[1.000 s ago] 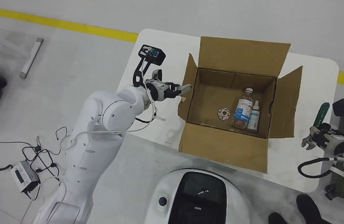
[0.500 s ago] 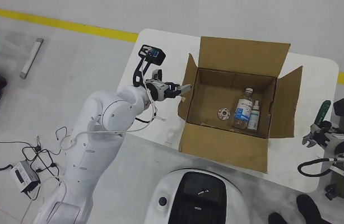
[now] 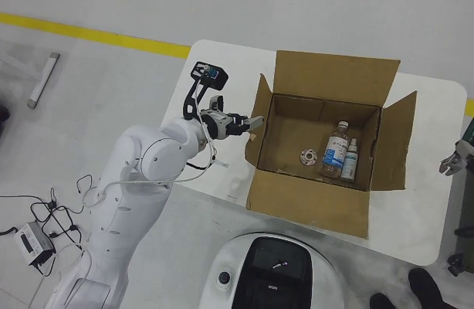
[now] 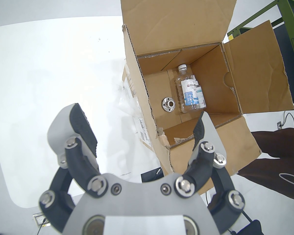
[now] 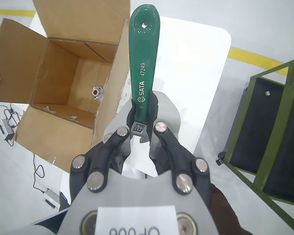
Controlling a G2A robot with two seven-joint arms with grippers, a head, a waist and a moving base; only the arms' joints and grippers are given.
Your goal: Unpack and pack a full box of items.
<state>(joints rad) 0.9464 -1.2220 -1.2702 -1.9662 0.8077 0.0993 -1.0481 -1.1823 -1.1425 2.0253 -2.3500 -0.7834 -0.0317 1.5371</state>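
Packing looks partway done. The cardboard box (image 3: 322, 139) sits on the table (image 3: 214, 77) w/ flaps open. Inside are a clear bottle (image 3: 335, 149), a small spray bottle (image 3: 350, 160) touching it on the 3 o'clock side, and a metal flange (image 3: 306, 157) near floor centre. R gripper (image 5: 142, 116) pinches a green-handled adjustable wrench (image 5: 143, 69) near its head end, at the box's 3 o'clock, past the table edge; prob. to go in, not yet set down. L gripper (image 4: 139, 112) is spread and empty at the box's 9 o'clock. Left to do: wrench into the box.
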